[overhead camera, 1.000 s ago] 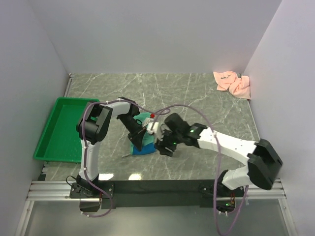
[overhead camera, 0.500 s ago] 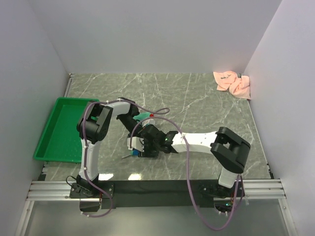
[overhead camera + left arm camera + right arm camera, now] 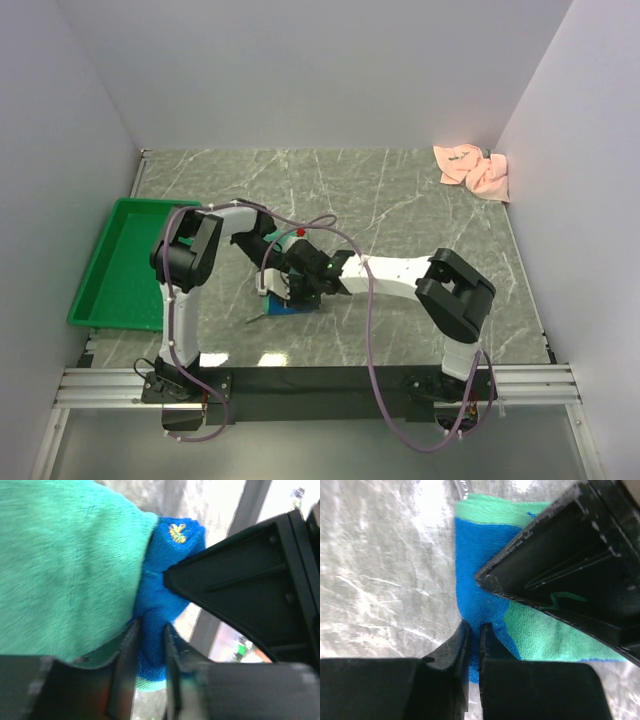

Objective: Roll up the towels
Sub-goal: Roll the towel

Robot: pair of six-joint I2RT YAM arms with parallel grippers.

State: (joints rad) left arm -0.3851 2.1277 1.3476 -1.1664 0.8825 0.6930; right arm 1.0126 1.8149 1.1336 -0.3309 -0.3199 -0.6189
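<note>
The teal and blue towel (image 3: 284,306) is seen bunched into a small folded lump on the worktop (image 3: 400,200), left of centre and near the front edge, just right of the green tray (image 3: 112,268) but not touching it; both arms are bent inward over it, so most of it is hidden in the top view; the left gripper (image 3: 273,287) is set down on its left part and the right gripper (image 3: 297,291) is pressed in from the right, the two nearly touching; in the left wrist view a blue fold is seen caught between the left fingers (image 3: 127,650), which are drawn in to a narrow gap with cloth filling it, and the teal pile is spread above and to the left, with a small yellowish stitched mark (image 3: 176,532) on the blue edge; in the right wrist view the right fingers (image 3: 452,652) are closed almost fully, only a thin slit being left, and the near edge of the blue cloth is pinched there; teal is shown beyond the blue, flat on the marbled surface; the pink towel (image 3: 472,168) is left crumpled in the far right corner, against the wall, well apart from both grippers; purple cables (image 3: 372,330) are looped along both arms.
</note>
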